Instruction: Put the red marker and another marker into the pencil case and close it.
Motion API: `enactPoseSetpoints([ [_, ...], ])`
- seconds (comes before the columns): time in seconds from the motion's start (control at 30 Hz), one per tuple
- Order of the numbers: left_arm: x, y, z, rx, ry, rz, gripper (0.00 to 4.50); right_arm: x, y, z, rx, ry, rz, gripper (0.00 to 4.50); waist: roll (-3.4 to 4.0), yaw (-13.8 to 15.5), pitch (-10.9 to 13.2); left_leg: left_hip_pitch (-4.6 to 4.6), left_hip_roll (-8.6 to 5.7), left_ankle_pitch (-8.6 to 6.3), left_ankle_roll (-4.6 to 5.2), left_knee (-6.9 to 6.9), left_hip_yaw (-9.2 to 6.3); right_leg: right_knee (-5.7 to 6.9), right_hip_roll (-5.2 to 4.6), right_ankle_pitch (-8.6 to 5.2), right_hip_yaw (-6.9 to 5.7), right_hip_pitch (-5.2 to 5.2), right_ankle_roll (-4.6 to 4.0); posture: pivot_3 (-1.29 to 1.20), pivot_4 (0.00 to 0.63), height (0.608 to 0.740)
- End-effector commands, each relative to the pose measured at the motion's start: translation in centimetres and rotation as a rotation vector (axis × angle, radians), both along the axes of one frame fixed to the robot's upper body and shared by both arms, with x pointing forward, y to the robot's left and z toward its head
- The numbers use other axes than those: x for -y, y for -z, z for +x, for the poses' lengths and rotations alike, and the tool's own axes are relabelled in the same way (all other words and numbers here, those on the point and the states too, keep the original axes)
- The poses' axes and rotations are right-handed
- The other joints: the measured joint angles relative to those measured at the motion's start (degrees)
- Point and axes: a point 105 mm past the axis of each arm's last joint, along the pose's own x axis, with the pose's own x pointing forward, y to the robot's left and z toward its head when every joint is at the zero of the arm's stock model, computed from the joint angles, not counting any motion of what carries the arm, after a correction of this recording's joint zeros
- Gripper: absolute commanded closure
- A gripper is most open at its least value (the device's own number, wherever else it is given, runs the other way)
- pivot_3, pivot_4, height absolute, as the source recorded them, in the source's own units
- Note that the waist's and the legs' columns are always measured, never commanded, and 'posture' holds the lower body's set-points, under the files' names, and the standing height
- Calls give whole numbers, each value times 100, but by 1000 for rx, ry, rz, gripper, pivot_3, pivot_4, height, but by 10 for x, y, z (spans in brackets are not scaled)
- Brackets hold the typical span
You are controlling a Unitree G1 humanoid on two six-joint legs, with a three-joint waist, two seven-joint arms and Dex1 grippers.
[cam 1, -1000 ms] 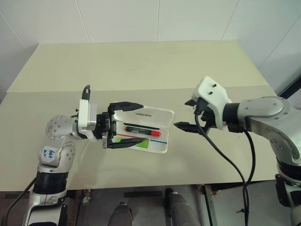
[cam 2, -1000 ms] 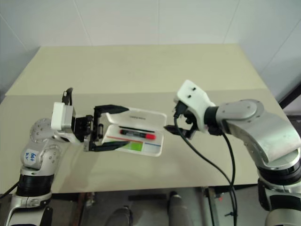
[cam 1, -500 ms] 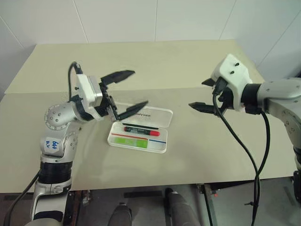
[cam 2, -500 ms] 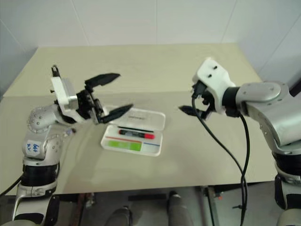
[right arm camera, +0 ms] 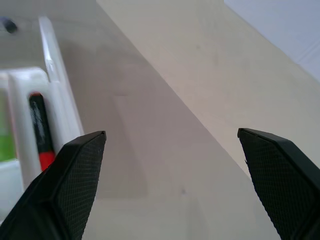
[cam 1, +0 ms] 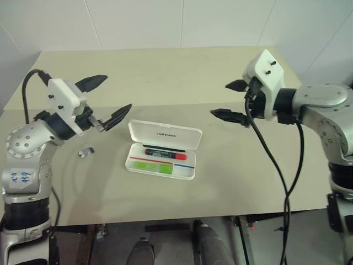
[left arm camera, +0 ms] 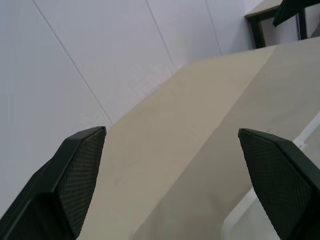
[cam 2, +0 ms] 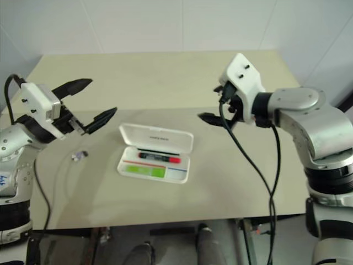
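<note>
pencil case [cam 1: 163, 150] lies open mid-table [cam 1: 165, 72], lid up. inside, red marker [cam 1: 165, 152] sits above green strip [cam 1: 151, 165]. left gripper [cam 1: 105, 99] and right gripper [cam 1: 230, 101] hang wide and empty on either side. small dark object [cam 1: 85, 152] lies left of case.

Silver arms, white wrists, black cables

Left gripper [cam 1: 105, 99] spread wide, right gripper [cam 1: 233, 101] likewise, both raised

The 2 head views look down on the table [cam 1: 231, 182] from nearby; both wrist views skim low across it.
</note>
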Motion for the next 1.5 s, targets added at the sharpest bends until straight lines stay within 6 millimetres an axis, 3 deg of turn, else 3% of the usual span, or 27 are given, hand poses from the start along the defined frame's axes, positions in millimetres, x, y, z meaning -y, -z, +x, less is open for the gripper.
enactPoseSetpoints([
  [0.03, -33, 4, -5, -15, -109, 35, 0, -26, -21, -28, 18, -156, 121, 38, 3, -6, 2, 0, 0, -1, 1, -2, 0, 5, 0, 0, 0, -6, 0, 0, 150, 740],
  [0.17, -49, 16, -10, -56, -131, 68, 0, -37, -10, -37, -28, -196, 129, 38, 4, 61, 4, -20, 0, 0, 1, 1, -6, 19, 1, 0, -1, -32, 1, 0, 150, 740],
  [0.33, -90, 44, -21, -200, -200, 190, 0, -32, 9, -32, -85, -156, 106, 38, 1, 38, 2, -34, -1, -2, -2, 1, -1, 35, -1, -6, -2, -42, -12, 0, 150, 740],
  [0.47, -107, 62, -22, -285, -244, 227, 0, -31, 13, -31, -92, -147, 102, 38, 5, 24, 4, -35, 0, -2, -1, -1, 0, 43, -1, -8, -2, -52, -15, 0, 150, 740],
  [0.7, -116, 80, -6, -362, -270, 176, 0, -28, 17, -31, -104, -127, 91, 38, 4, 34, 4, -24, 0, -1, 0, 5, -1, 43, 0, -8, -2, -50, -14, 0, 150, 740],
  [1.0, -116, 84, 23, -427, -272, -7, 0, -25, 19, -31, -104, -104, 79, 38, 1, 14, 3, -21, 0, -1, 0, 5, 0, 75, 1, 1, -3, -50, 1, 0, 150, 740],
  [1.23, -112, 77, 16, -511, -185, -49, 0, -18, 20, -32, -104, -62, 75, 38, 1, 10, 3, -20, 0, -1, 1, 1, 1, 77, 1, 0, -3, -53, 0, 0, 150, 740],
  [1.5, -125, 90, 6, -615, -178, 17, 0, -15, 23, -33, -108, -36, 71, 38, 0, 14, 3, -17, 0, -1, 0, 4, 1, 78, 0, -1, -2, -52, -2, 0, 150, 740],
])
